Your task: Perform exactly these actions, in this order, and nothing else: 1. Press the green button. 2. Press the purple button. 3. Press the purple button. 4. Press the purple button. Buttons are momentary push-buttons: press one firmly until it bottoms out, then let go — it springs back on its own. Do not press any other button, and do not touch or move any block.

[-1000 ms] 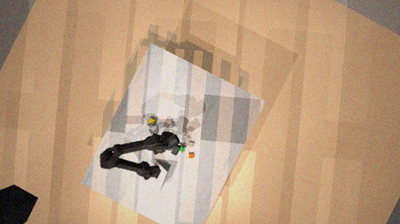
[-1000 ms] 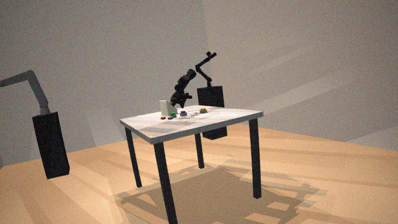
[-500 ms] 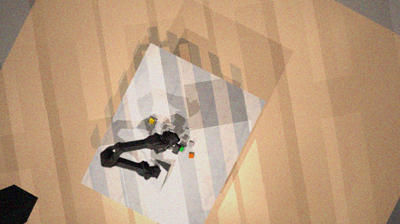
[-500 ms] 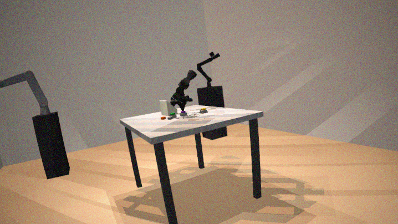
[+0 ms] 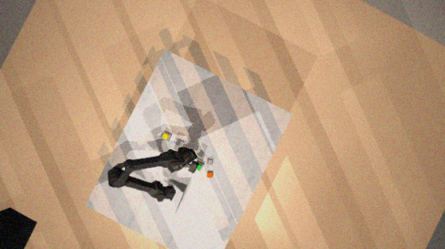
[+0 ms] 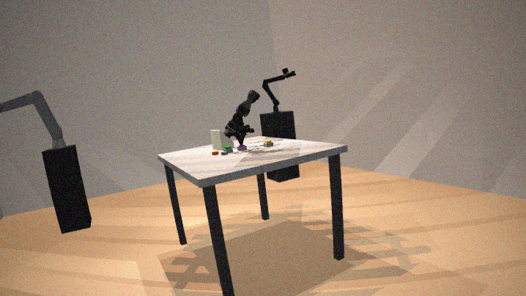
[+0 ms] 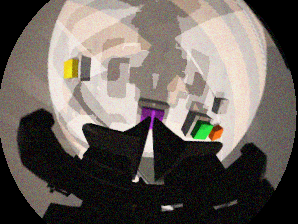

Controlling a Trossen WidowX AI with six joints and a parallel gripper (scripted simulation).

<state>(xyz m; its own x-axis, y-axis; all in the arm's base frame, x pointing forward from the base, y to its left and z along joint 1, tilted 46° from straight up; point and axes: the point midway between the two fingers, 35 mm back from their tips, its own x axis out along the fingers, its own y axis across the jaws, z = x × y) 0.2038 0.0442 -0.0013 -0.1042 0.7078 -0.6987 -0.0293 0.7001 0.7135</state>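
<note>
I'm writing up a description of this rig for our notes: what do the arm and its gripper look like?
The arm is matte black throughout, built of chunky, blocky links with thicker rounded joints. No cables, labels or coloured markings can be made out on it. The gripper is black too: in the wrist view its two fingers are broad wedges that taper to narrow tips.
</note>
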